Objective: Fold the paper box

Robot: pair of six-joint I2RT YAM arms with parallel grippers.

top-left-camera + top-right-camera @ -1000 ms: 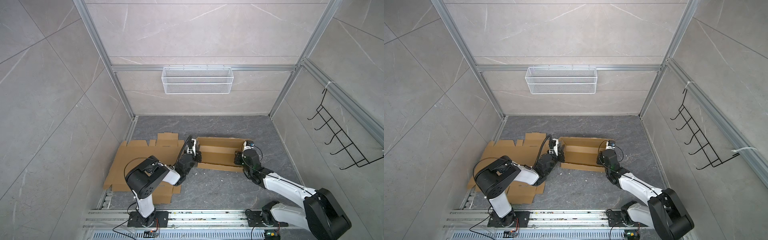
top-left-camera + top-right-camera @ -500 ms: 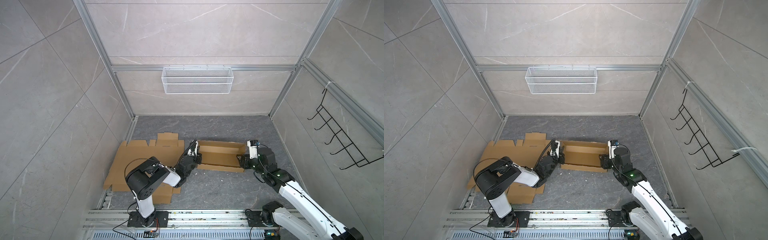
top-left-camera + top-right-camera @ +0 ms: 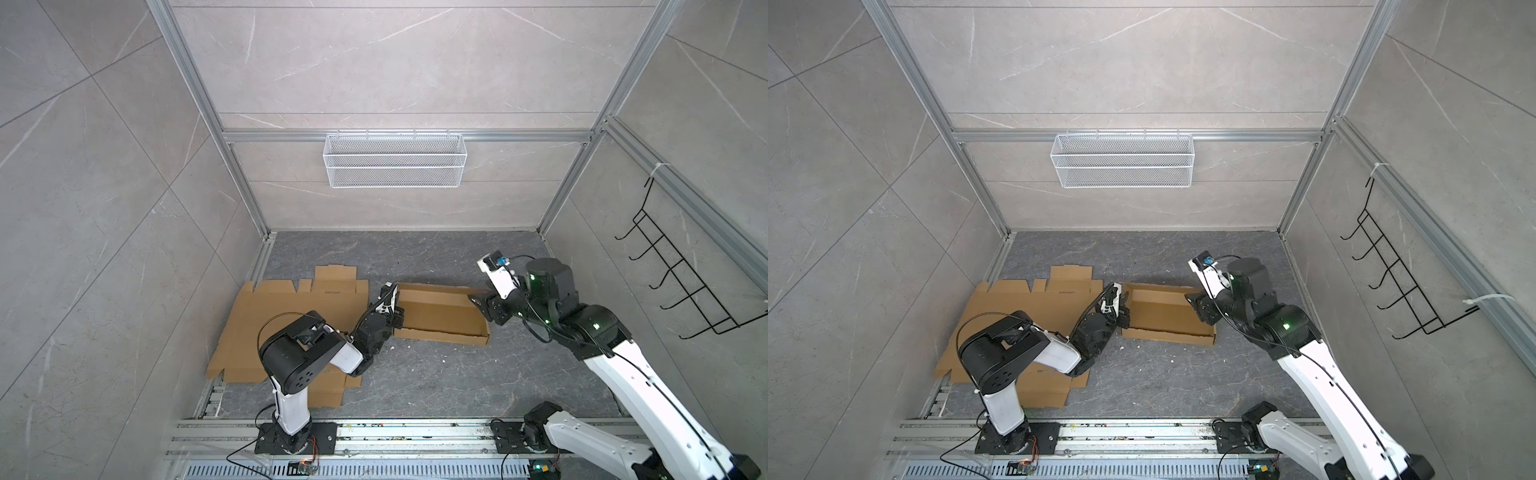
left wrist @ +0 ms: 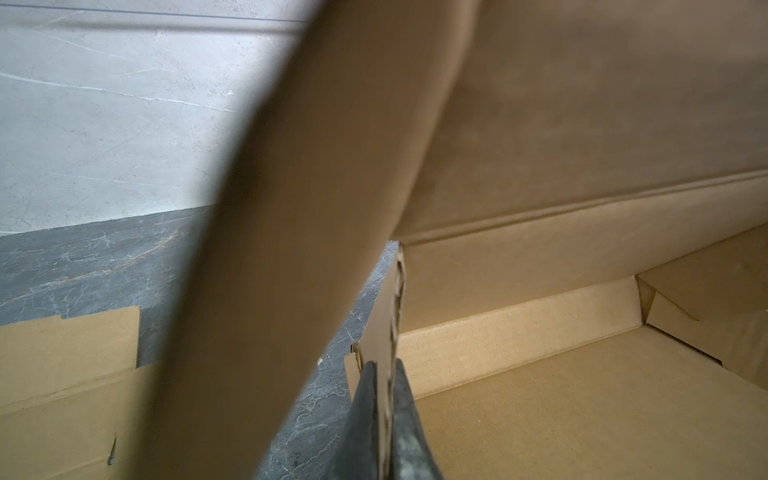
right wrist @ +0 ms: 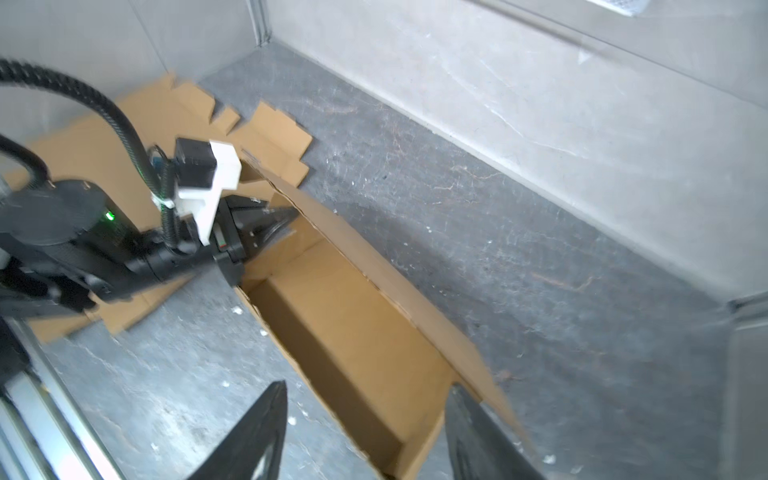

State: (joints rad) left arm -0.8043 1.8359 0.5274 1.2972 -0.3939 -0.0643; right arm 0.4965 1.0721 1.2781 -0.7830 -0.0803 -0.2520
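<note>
On the grey floor (image 3: pixel 415 374) mid-cell, the paper box (image 3: pixel 440 313) lies open-topped, long side across both top views. Flat cardboard sheets (image 3: pixel 286 316) lie just beside its left end, partly hidden under the left arm.

Hard to see:
- A big out-of-focus cardboard flap close to the lens blocks much of the left wrist view.
- The left gripper's tips are too small to make out in both top views.
- The right wrist view is blurred, and both right fingers (image 5: pixel 266 424) are cut off at the frame edge.
- The box's right end wall is mostly covered by the right gripper in both top views.
- The long far flap stands tilted; its exact angle is unclear.

Left gripper (image 4: pixel 383 365) is at the box's left end, closed tight on the short end wall. The corrugated edge is pinched between the two dark fingers (image 4: pixel 361 415).

Right gripper (image 5: pixel 366 386) is at the box's right end near the far corner, jaws spread wide and gripping nothing. The box end shows between the jaws. I cannot tell whether one finger touches the far flap.
</note>
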